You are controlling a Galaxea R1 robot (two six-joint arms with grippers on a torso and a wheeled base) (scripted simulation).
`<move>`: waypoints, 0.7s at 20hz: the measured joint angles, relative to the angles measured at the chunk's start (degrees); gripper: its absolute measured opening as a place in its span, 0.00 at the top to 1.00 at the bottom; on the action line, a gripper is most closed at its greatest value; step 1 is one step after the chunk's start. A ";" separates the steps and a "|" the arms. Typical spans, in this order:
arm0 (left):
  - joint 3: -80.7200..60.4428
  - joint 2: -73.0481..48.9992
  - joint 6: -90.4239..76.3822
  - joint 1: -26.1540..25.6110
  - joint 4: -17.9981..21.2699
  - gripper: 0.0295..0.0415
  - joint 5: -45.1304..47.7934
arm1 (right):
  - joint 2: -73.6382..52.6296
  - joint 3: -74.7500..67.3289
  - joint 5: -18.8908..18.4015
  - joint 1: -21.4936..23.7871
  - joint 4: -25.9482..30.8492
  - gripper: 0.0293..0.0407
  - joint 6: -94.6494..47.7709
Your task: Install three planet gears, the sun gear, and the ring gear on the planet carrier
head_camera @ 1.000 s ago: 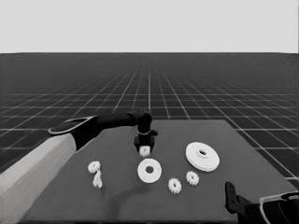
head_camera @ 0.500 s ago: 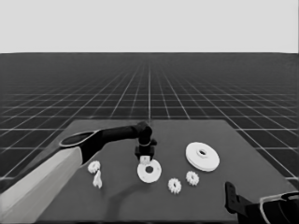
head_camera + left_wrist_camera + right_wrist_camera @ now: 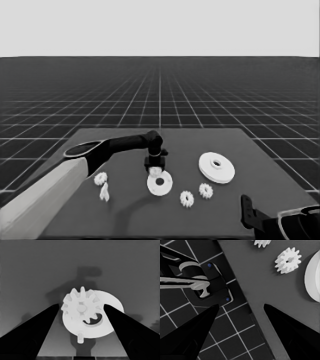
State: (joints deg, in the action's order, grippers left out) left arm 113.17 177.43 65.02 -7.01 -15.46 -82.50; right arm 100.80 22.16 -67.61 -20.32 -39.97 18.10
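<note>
A small toothed gear (image 3: 81, 307) sits between the open jaws of the left gripper (image 3: 155, 167), on the smaller round part (image 3: 160, 184) at the middle of the surface (image 3: 125, 220). The right gripper (image 3: 240, 312) is parked at the near right corner, jaws spread wide.

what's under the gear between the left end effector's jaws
The smaller round part lies under the gear, its central hole partly covered. The left end effector is open around that gear; the surface beneath it is hidden.

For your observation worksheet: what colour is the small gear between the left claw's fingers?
White, like the smaller round part under it. The gear shows best in the left wrist view.
</note>
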 joint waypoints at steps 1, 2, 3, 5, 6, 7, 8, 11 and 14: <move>-3.97 -1.37 2.17 2.81 2.59 0.25 -2.05 | 0.00 0.00 0.00 0.00 0.00 0.19 0.00; -5.64 -1.89 3.09 5.15 4.39 0.25 -3.04 | 0.00 0.00 0.00 0.00 0.00 0.19 0.00; -6.32 -2.08 3.48 6.50 5.52 0.25 -3.53 | 0.00 0.00 0.00 0.00 0.00 0.19 0.00; -6.76 -2.19 3.73 7.68 6.61 0.25 -3.95 | 0.00 0.00 0.00 0.00 0.00 0.19 0.00; -6.82 -2.21 3.76 7.92 6.85 0.25 -4.04 | 0.00 0.00 0.00 0.00 0.00 0.19 0.00; -6.85 -2.22 3.77 8.05 7.00 0.25 -4.09 | 0.00 0.00 0.00 0.00 0.00 0.19 0.00; -6.86 -2.22 3.78 8.12 7.08 0.25 -4.11 | 0.00 0.00 0.00 0.00 0.00 0.19 0.00; -29.66 -16.75 6.34 7.98 6.79 0.25 -4.30 | 0.00 0.00 0.00 0.00 0.00 0.19 0.00; -35.16 -42.00 -7.89 7.70 7.50 0.25 -2.13 | 0.00 0.00 0.00 0.00 0.00 0.19 0.00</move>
State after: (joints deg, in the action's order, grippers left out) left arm 78.01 135.43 57.13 0.69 -7.96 -84.63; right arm 100.80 22.16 -67.61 -20.32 -39.97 18.10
